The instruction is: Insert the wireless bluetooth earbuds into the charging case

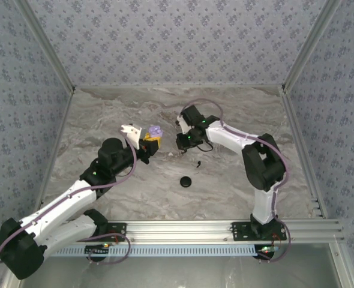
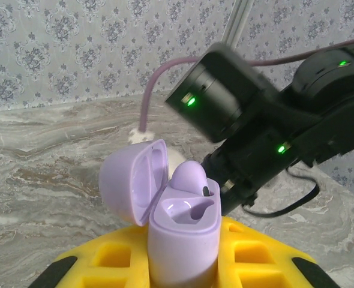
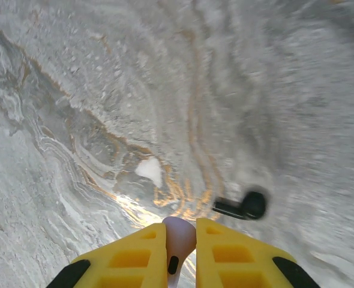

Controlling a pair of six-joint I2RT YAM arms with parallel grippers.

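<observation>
**Bud pinched in the right hand, open case just to its left**

The right hand (image 3: pixel 180 228) is clenched on a small pale lavender earbud (image 3: pixel 178 239), pinched between the yellow fingers. The rounded head pokes out at the tips and the stem runs back toward the wrist. It hangs above the marbled grey tabletop (image 3: pixel 75 120), where a black stemmed earbud (image 3: pixel 243 206) lies on its side, untouched.

Over to the other arm: the left hand (image 1: pixel 152 141) is grasping the pale lavender plastic charging case (image 2: pixel 183 234) upright. The lid (image 2: pixel 129 180) is flipped open to one side and the mouth faces up. A second lavender bud (image 2: pixel 189 176) already sits in the socket on the side toward the right arm. The nearer socket (image 2: pixel 183 211) looks empty.

From above, the two hands are near each other in mid-table, with the case just left of the right hand and a small gap between them. So the coming move, as I read it, belongs to the right hand: move right, away from the case, and open. The stem probably needs turning toward vertical before it can go into the case.

A black round disc (image 1: pixel 186 182) sits nearer the bases, out of the way.
</observation>
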